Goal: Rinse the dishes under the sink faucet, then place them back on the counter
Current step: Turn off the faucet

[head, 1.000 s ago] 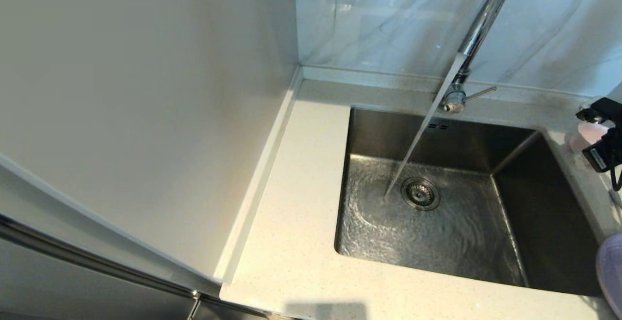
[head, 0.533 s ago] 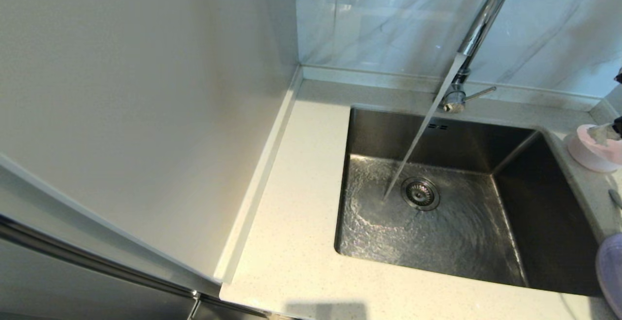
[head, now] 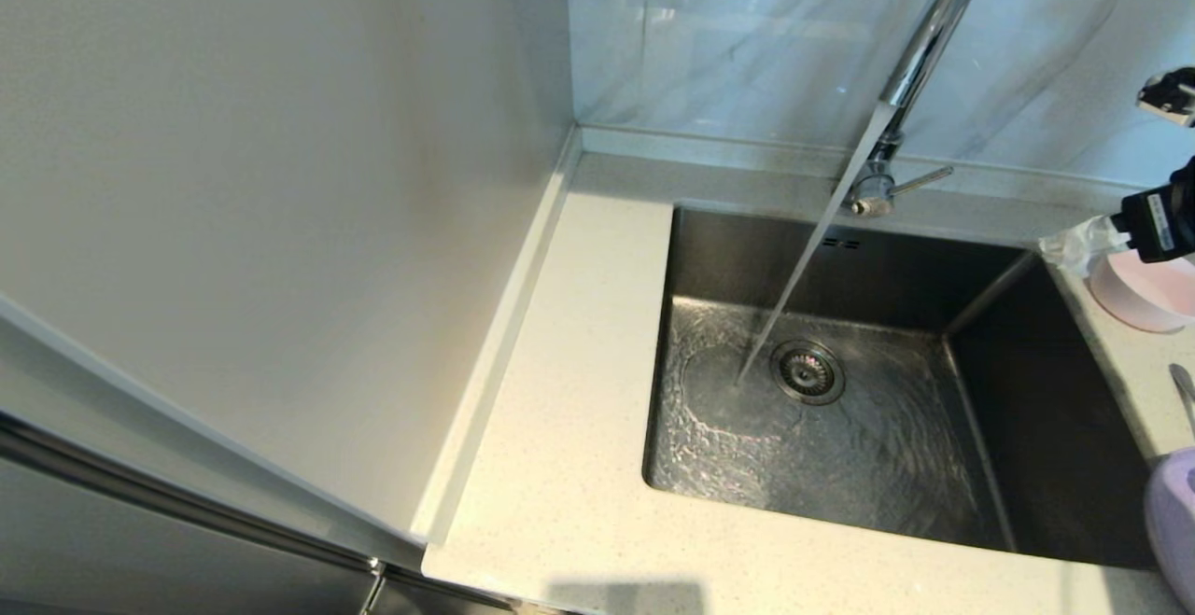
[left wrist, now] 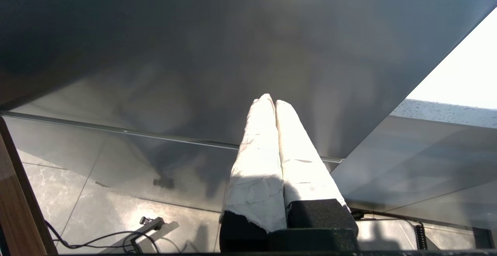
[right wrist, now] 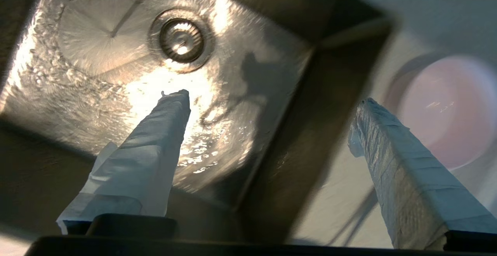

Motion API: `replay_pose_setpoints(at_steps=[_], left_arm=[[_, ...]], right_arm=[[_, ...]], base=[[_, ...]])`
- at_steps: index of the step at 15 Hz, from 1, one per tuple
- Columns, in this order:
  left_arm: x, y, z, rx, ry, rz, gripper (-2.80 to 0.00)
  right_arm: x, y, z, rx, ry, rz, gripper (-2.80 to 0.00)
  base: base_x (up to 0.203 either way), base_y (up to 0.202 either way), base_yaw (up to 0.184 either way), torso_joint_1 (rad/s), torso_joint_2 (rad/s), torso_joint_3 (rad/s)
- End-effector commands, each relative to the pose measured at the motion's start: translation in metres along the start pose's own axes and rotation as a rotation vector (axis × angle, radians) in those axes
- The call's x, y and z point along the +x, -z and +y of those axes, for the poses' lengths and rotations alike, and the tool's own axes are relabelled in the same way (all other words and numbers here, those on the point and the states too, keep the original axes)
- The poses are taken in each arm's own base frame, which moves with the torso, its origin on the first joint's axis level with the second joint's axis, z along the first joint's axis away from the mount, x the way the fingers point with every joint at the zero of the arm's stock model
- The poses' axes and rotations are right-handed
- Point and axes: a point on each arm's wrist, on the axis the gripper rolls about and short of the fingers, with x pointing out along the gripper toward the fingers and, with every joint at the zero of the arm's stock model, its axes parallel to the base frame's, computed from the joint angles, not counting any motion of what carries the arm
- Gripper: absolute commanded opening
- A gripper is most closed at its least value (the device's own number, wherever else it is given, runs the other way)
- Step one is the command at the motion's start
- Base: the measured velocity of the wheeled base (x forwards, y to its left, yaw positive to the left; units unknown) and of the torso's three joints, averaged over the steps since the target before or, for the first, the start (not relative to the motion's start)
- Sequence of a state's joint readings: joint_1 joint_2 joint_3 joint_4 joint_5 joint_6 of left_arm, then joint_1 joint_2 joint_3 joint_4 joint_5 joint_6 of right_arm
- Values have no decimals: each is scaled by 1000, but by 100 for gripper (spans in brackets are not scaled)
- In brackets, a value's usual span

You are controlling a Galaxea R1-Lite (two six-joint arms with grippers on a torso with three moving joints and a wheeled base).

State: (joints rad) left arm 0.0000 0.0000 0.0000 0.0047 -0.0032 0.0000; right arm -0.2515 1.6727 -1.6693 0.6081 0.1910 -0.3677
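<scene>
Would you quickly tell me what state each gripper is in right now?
Left gripper: shut, holding nothing, parked away from the sink.
Right gripper: open, empty, above the sink's right edge, beside the pink bowl.

White grey-veined marble wall rises at the back, meeting a plain cream side panel at the left. Grey tiled floor with a loose black cable; a brown, possibly wooden, edge borders it.
</scene>
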Motion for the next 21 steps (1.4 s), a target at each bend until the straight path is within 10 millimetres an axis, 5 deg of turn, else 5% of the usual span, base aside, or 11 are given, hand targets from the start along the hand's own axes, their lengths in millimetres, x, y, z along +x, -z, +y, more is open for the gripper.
replay_pose_setpoints(at_steps=[1,2,8,13,17,21], left_arm=[[0,0,0,0,1,0,-280],[0,0,0,0,0,0,-280],[0,0,0,0,1,0,-280],[0,0,0,0,0,0,-280],[0,0,0,0,0,0,-280],[0,0,0,0,1,0,-280]], right_arm=[[1,1,25,39,-1,71,0],[4,2,27,46,-8,83,-280],[34,1,20,95,-19,145,-280],[53,13,22,185,-100,398,-280],[81,3,21,455,-442,313,-280],[100,-5,4,490,-612,145,-280]], base=[[0,0,0,0,0,0],[0,0,0,0,0,0],[0,0,0,0,0,0],[0,0,0,0,0,0],[0,0,0,0,0,0],[0,0,0,0,0,0]])
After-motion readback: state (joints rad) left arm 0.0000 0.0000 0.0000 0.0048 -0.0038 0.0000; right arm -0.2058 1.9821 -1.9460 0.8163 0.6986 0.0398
